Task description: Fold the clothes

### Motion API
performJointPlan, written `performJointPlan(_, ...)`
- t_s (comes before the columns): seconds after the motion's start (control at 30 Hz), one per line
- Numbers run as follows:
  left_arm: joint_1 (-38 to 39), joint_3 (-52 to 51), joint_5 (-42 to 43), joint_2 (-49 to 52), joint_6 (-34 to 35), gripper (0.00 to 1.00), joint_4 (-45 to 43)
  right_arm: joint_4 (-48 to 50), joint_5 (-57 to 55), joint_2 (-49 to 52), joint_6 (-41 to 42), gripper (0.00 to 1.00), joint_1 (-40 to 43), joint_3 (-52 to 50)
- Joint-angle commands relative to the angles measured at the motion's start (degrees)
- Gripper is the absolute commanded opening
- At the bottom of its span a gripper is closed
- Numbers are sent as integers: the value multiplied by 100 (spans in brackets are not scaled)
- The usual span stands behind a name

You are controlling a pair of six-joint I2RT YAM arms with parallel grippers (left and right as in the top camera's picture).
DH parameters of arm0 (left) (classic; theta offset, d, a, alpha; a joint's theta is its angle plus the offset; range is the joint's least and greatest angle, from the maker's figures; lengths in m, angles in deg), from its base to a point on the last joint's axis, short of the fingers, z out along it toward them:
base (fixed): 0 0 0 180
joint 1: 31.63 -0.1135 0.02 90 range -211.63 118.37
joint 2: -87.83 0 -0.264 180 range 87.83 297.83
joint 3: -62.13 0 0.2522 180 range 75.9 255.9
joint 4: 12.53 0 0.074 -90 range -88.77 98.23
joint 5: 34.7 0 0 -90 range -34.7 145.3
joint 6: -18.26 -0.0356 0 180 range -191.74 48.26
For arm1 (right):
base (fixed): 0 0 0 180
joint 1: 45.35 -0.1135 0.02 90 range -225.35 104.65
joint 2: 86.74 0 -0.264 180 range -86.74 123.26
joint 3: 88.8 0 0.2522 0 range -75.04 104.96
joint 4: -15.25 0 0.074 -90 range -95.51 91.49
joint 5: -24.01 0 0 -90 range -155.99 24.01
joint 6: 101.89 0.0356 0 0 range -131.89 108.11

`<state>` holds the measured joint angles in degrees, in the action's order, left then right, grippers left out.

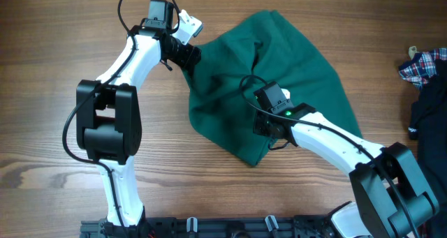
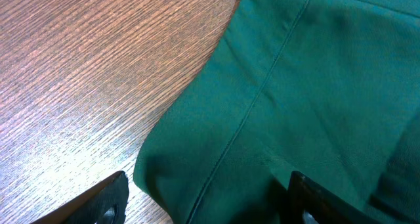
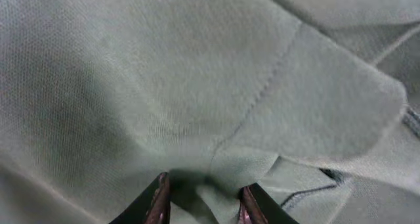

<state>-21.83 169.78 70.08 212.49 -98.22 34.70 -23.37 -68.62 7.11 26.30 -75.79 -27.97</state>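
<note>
**A:** While the green garment (image 1: 293,63) lies rumpled at the middle of the table (image 1: 49,28), is any fold made yet?

**B:** None I can see. It's a loose heap, so I'd judge nearly all the work is left.

**A:** And the hands?

**B:** The left gripper (image 2: 207,199) sits at the cloth's 10 o'clock edge, fingers wide apart astride the hem, gripping nothing. The right gripper (image 3: 205,201), toward 6 o'clock, is part open, about to close on a tuck of fabric.

**A:** Anything else?

**B:** A plaid shirt (image 1: 422,63) and dark clothes (image 1: 427,105) lie at 3 o'clock, unfolded.
</note>
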Motion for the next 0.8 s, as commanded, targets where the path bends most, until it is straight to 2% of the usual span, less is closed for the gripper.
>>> performJointPlan(0.0,-33,74,-55,72,-9,78,15,197,-90,-31,-76,36,15,-166)
performJointPlan(0.07,-33,74,-55,72,-9,78,15,234,-81,-31,-197,20,15,-166)
performJointPlan(0.1,-33,74,-55,72,-9,78,15,260,-59,-31,-232,4,15,-166)
performJointPlan(0.23,-33,74,-55,70,-7,75,-28,46,11,-92,-522,4,15,68)
performJointPlan(0.27,-33,74,-55,57,50,79,-48,-94,15,-201,-527,4,15,186)
performJointPlan(0.37,-33,76,-52,-42,750,70,-225,-210,7,-640,-518,4,15,299)
performJointPlan(0.4,-33,76,-52,-87,881,70,-269,-221,7,-804,-522,4,15,299)
performJointPlan(0.47,-33,76,-55,-122,894,87,-282,-240,7,-984,-522,4,13,299)
performJointPlan(0.57,-33,74,-52,-50,715,99,-251,-262,7,-984,-520,4,13,297)
performJointPlan(0.77,-44,74,85,153,590,100,-247,-264,4,-984,-516,4,13,297)
